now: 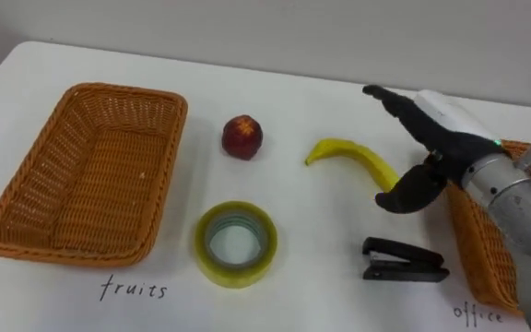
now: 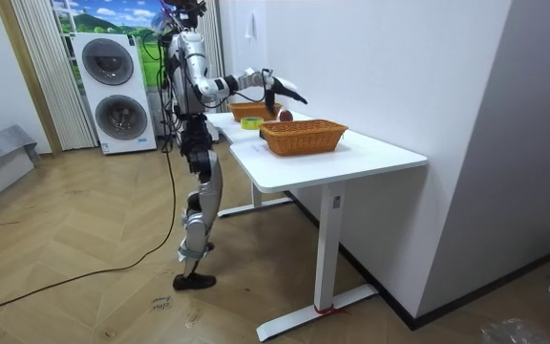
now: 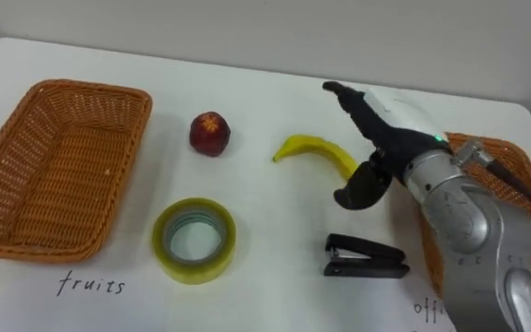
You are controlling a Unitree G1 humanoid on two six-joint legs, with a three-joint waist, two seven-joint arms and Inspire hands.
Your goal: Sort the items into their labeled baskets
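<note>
Left eye view: showed the banana (image 1: 353, 155) lying on the white worktop (image 1: 293, 83), right of the middle, with its right end just under the right hand (image 1: 445, 124). Showed that hand open above the worktop, fingers (image 1: 385, 97) stretched straight out over the banana's right end and thumb bent down just beside that end. Could not tell whether thumb and banana touched. Held nothing. Showed a red fruit (image 1: 242, 136) left of the banana, a roll of tape (image 1: 236, 243) nearer the robot, and an empty wicker left basket (image 1: 90, 175) at the far left, well apart from the hand.

Room view: showed the robot standing upright at the worktop's long side, two washing machines (image 2: 113, 91) behind it on a wooden floor (image 2: 84, 239). Had one arm stretched level over the worktop, above the things between the two baskets.

Right eye view: showed a black stapler (image 3: 365, 258) lying flat below the hand and apart from it. Showed the right basket (image 3: 528, 175) at the right edge, partly behind the forearm. Showed banana and open hand placed as in the left eye view.
</note>
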